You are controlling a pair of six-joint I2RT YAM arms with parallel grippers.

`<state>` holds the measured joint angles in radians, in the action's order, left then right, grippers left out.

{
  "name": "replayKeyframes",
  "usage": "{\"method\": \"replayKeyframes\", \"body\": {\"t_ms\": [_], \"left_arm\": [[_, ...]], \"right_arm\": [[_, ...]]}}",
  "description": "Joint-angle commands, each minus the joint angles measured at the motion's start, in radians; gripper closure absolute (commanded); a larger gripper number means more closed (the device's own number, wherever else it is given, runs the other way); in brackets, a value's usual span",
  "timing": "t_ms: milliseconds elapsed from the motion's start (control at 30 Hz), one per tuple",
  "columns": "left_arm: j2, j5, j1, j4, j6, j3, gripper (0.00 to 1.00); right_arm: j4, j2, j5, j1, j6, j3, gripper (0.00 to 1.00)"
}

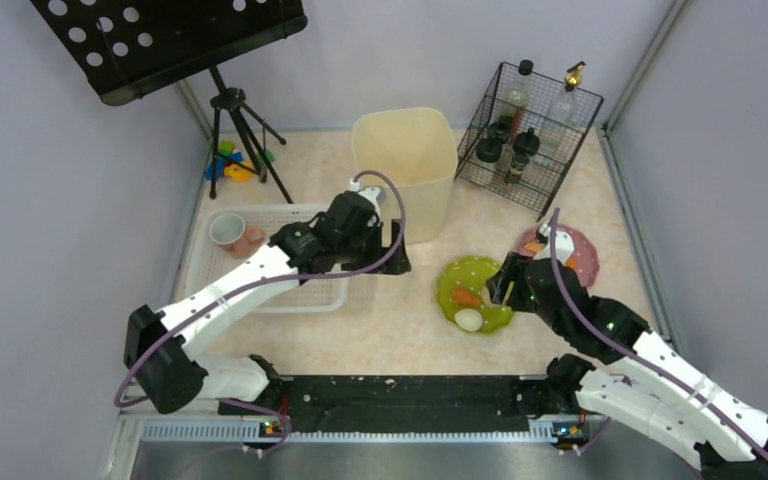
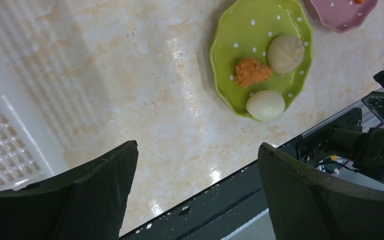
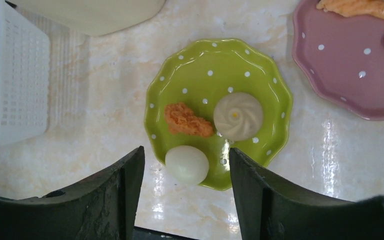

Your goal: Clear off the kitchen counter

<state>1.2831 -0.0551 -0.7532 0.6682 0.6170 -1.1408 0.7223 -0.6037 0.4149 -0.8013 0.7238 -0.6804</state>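
Green plate as landmark: resting on marble table, spreading beneath and all round it. Holding right gripper above egg at plate's rim, jaws partly apart, gripping nothing. Parking left gripper left of plate, jaws wide, empty. Judging next: centring on egg, lowering straight, closing softly since round and likely to roll, staying clear of bun beside it.
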Motion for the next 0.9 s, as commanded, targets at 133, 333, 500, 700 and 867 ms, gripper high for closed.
{"method": "replayKeyframes", "body": {"t_ms": [133,333,500,700,867], "left_arm": [[0.172,-0.016,-0.061,-0.249,0.083,0.058,0.06],[0.301,-0.039,-0.079,-0.322,0.089,0.047,0.08],[0.403,-0.057,-0.101,-0.356,0.082,0.021,0.11],[0.485,-0.078,-0.107,-0.393,0.086,-0.001,0.14],[0.53,-0.093,-0.108,-0.412,0.09,-0.017,0.16]], "right_arm": [[0.066,0.018,0.034,0.014,0.247,0.101,0.42],[0.11,-0.006,0.071,0.014,0.321,0.129,0.44],[0.14,-0.019,0.071,0.015,0.373,0.15,0.45],[0.154,-0.087,0.055,0.015,0.43,0.167,0.5],[0.131,-0.096,0.048,0.015,0.45,0.196,0.53]]}}
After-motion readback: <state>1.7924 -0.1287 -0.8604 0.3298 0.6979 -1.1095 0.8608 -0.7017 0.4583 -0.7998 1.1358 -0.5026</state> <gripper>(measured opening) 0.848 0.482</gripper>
